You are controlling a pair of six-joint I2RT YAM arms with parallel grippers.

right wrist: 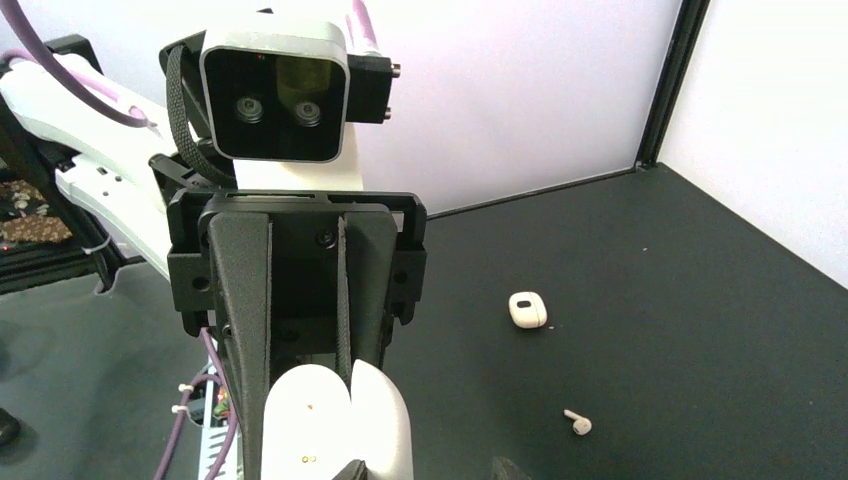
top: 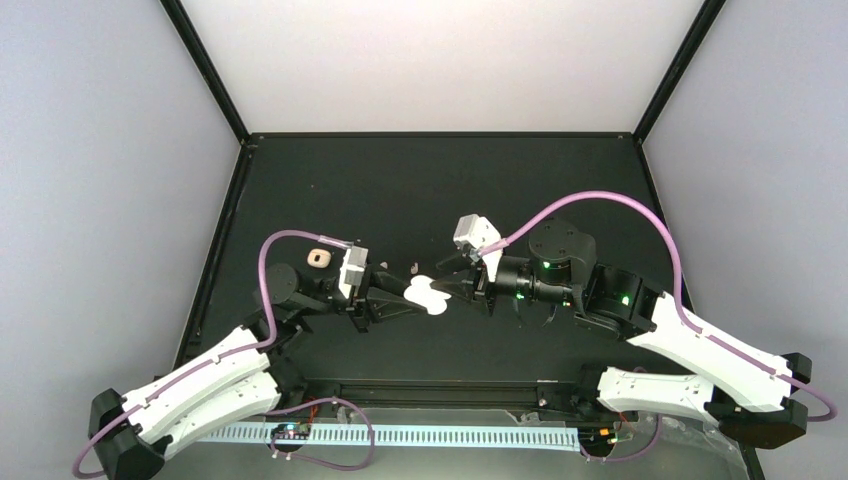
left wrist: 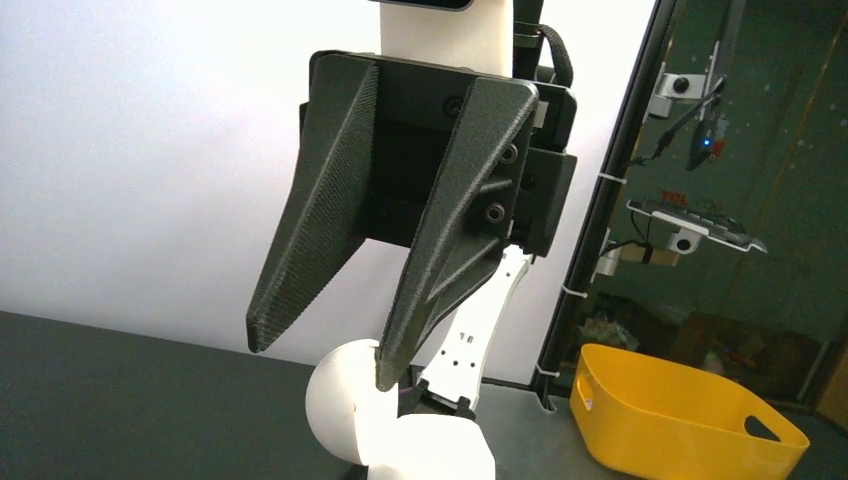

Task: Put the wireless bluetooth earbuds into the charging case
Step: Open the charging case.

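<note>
Right wrist, not left: earbud (right wrist: pixel 577 423); L gripper (right wrist: pixel 305 385) tight on case (right wrist: pixel 300 430), R gripper (left wrist: pixel 325 362) spread.

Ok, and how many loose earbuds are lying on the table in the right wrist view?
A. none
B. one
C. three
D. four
B: a single earbud lies on the black table, apart from the small case and nearer the camera than it. No other loose bud shows there.
</note>
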